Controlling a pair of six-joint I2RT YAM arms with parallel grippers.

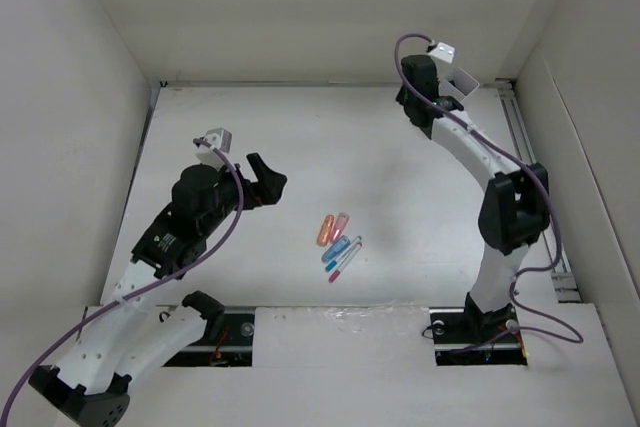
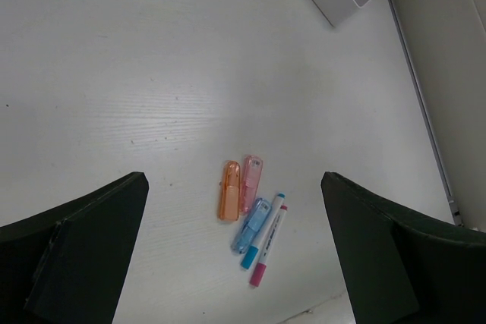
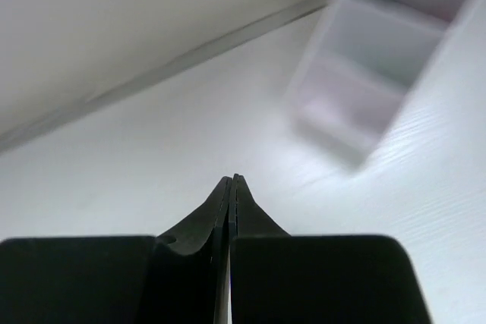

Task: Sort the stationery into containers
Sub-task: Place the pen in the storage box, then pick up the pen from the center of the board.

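1. Your left tool [image 1: 268, 180] hangs left of centre in the top view, its fingers spread wide and nothing between them.
2. The stationery lies mid-tabletop [image 1: 420, 217]: the orange piece [image 2: 228, 201] and pink piece [image 2: 250, 184] side by side, with the blue piece [image 2: 250, 226] and two thin pens [image 2: 267, 239] just lower right.
3. Your right tool [image 3: 230, 181], upper right, is closed on nothing.
4. The white box [image 1: 460, 75] sits just right of it, near the far right corner.
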